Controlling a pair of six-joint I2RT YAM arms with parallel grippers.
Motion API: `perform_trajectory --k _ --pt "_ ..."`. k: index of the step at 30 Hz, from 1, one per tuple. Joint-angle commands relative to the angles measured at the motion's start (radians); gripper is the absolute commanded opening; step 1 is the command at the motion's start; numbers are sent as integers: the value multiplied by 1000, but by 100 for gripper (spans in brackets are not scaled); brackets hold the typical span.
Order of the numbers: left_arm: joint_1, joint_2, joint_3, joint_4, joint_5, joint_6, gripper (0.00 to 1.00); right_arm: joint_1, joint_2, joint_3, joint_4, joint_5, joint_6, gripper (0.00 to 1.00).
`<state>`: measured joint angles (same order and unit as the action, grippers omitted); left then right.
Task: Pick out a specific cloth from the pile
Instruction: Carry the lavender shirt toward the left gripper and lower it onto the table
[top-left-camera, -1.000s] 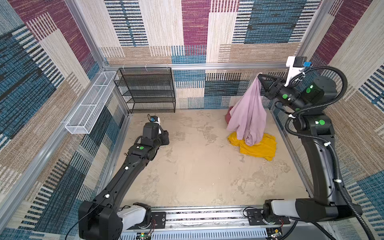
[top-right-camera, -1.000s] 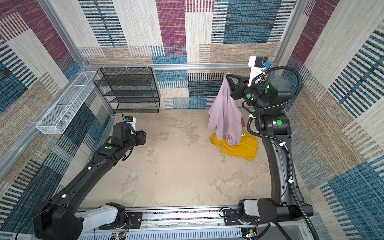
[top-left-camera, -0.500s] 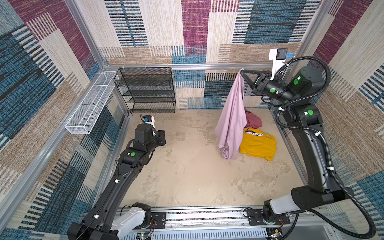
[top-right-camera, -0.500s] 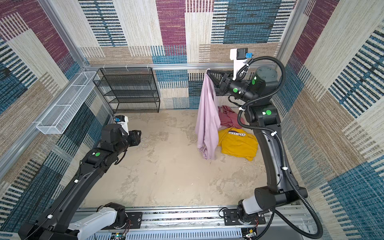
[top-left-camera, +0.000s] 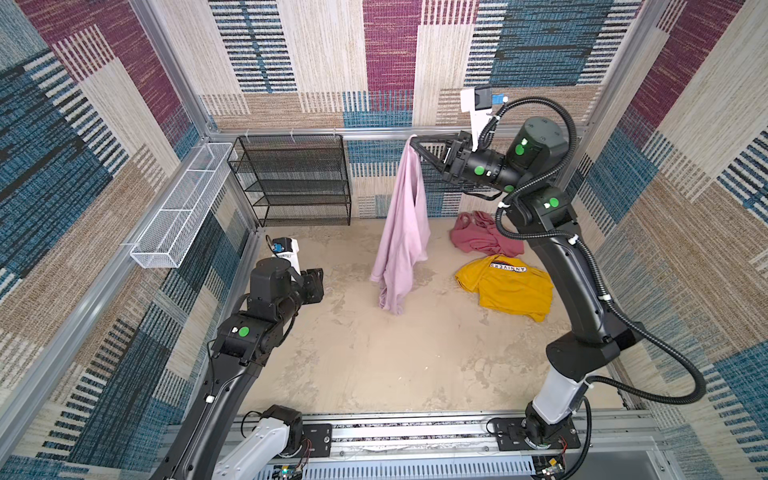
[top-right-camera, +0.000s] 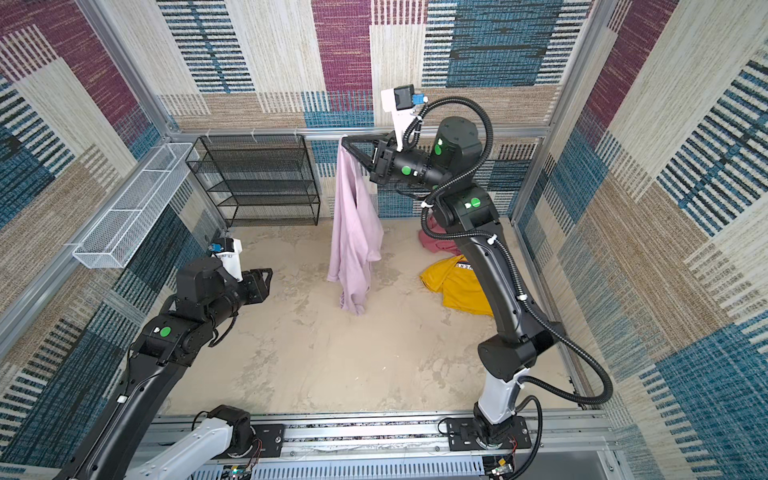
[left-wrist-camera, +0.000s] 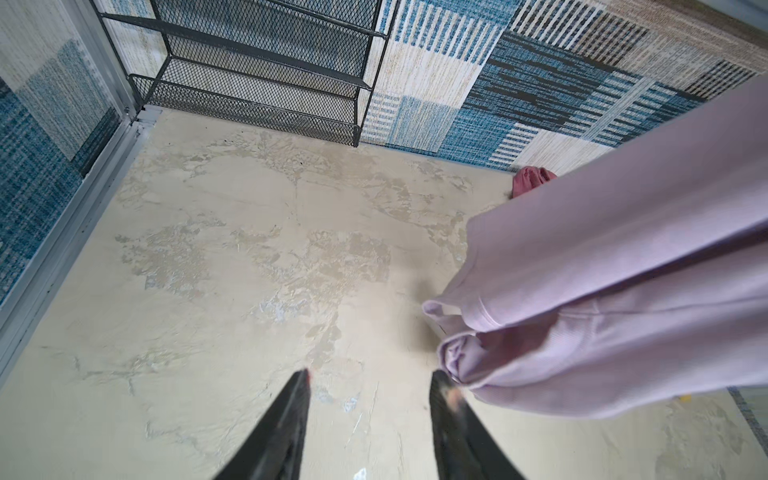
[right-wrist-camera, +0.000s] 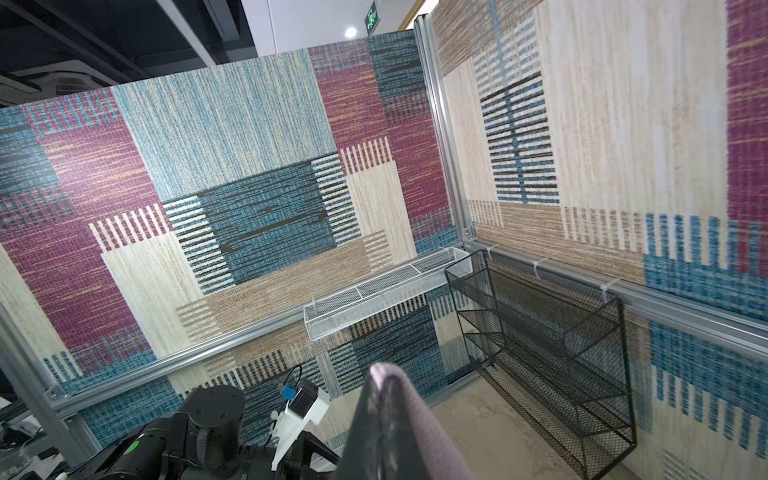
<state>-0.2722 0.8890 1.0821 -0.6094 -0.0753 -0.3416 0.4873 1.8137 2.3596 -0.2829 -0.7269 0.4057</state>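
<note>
Clamped on the cloth (top-left-camera: 401, 232), the right tool (top-left-camera: 412, 142) has swung it clear of the mustard shirt (top-left-camera: 513, 286), so the picking looks done; the left tool (left-wrist-camera: 370, 374) stands apart, empty.

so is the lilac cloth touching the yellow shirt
Apart: in both top views the cloth hangs clear, bare floor showing between it and the yellow shirt.

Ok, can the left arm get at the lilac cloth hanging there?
Probably yes. The left end effector is open and aimed toward the cloth, whose hem hangs beside one fingertip in the left wrist view. Nothing lies between them; the right end effector only pinches its top.
</note>
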Motion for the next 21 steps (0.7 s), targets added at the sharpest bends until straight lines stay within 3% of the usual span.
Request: perform_trajectory --k 1,11,21 --pt "1 -27 8 -57 -17 25 51 36 55 63 21 -17 5 0" --pt "1 -94 1 -137 -1 23 50 126 246 200 68 -34 42 0" --pt "1 -158 -32 -187 -15 4 51 197 409 203 97 -39 46 0"
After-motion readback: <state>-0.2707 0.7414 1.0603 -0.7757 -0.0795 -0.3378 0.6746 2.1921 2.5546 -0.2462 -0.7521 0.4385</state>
